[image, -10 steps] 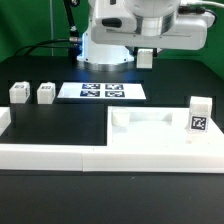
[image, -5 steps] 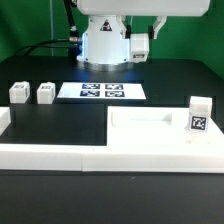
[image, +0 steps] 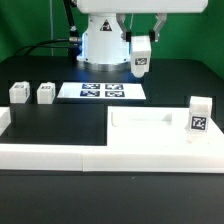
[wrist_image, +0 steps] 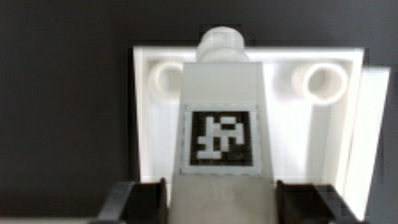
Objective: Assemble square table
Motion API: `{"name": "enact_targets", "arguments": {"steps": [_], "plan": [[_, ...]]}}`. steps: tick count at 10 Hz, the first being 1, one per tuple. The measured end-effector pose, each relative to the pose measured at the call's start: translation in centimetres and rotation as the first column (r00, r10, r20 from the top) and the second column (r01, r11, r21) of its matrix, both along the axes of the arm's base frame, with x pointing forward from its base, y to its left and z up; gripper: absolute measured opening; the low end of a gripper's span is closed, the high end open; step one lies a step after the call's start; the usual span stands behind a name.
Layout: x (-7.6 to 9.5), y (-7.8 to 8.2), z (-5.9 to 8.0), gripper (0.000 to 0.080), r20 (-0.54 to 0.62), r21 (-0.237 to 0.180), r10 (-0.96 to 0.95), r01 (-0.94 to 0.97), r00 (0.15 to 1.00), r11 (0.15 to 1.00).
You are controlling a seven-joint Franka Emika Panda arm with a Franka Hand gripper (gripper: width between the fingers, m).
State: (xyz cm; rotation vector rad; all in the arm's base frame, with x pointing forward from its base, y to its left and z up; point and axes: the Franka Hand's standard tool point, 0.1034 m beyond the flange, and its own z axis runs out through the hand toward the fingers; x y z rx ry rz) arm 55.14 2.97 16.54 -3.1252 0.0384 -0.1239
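The gripper (image: 142,47) hangs in the air above the bench (image: 60,125), in front of the arm's white base (image: 103,45). It pinches a short white leg (image: 142,66) between its two fingers. In the wrist view the dark fingers (wrist_image: 134,200) press against both sides of this leg (wrist_image: 219,120). The leg's black-and-white tag faces the camera and its rounded tip points away, down toward the bench.

Below the leg in that view lies the tabletop (wrist_image: 356,110), with round holes showing on either side of the leg. In the exterior view the tabletop (image: 150,128) lies flat at the near right of the bench. It sits against the long white border wall (image: 60,155) that runs along the near edge.

Another tagged leg (image: 198,117) stands upright at the tabletop's right end; I cannot tell whether it stands on the slab or just beside it. Two more legs (image: 18,93) (image: 45,93) lie side by side at the far left. The marker board (image: 103,91) lies flat just to their right.
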Motion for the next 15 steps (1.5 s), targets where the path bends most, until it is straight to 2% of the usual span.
{"name": "enact_targets", "arguments": {"steps": [1, 2, 3, 6, 9, 10, 11, 12, 13, 15], "plan": [[2.7, -0.5, 1.2, 0.0291, 0.094, -0.019, 0.009, -0.008, 0.996, 1.000], [4.6, -0.7, 2.6, 0.0291, 0.202, -0.034, 0.021, -0.015, 0.979, 0.999], [4.0, -0.6, 1.8, 0.0291, 0.240, -0.036, 0.023, -0.015, 0.970, 0.999], [4.1, -0.9, 1.7, 0.0291, 0.416, -0.056, 0.037, -0.015, 0.909, 0.998], [4.0, -1.1, 1.2, 0.0291, 0.433, -0.064, 0.043, -0.016, 0.900, 0.998], [4.5, -1.9, -0.1, 0.0291, 0.487, -0.093, 0.063, -0.020, 0.871, 0.996], [4.9, -2.1, -1.0, 0.0291, 0.484, -0.100, 0.065, -0.018, 0.873, 0.995], [5.8, -2.0, -1.2, 0.0291, 0.501, -0.107, 0.071, -0.020, 0.863, 0.994], [6.2, -1.9, -2.1, 0.0291, 0.507, -0.113, 0.075, -0.020, 0.859, 0.993], [6.2, -1.8, -3.0, 0.0291, 0.500, -0.117, 0.076, -0.020, 0.863, 0.993]]}}
